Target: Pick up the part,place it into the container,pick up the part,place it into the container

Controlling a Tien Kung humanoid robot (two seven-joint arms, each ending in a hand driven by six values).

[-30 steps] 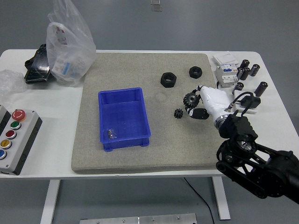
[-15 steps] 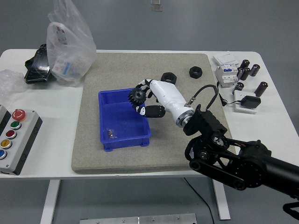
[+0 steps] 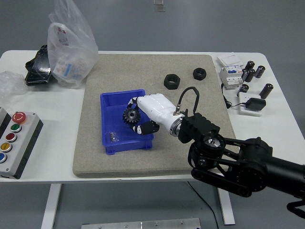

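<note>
My right hand (image 3: 135, 116) is white, on a black arm that enters from the lower right. It is open around a black gear (image 3: 130, 116), above the right half of the blue container (image 3: 110, 104). A small dark part (image 3: 113, 137) lies in the container's near left corner. Two black hex nuts (image 3: 171, 81) (image 3: 199, 73) rest on the grey mat (image 3: 95, 157) behind my arm. My forearm covers the mat just right of the container. No left arm is visible.
A clear plastic bag (image 3: 71, 43) and a black object (image 3: 37, 67) sit at the back left. A push-button box (image 3: 13, 143) stands at the near left. At the right are a circuit breaker (image 3: 230, 76), several black cylinders (image 3: 253, 71) and a black-and-white adapter (image 3: 252, 104).
My right hand carried the gear leftward from the right side of the mat to above the container. A small gear seen earlier on the mat is now partly hidden behind my wrist.
</note>
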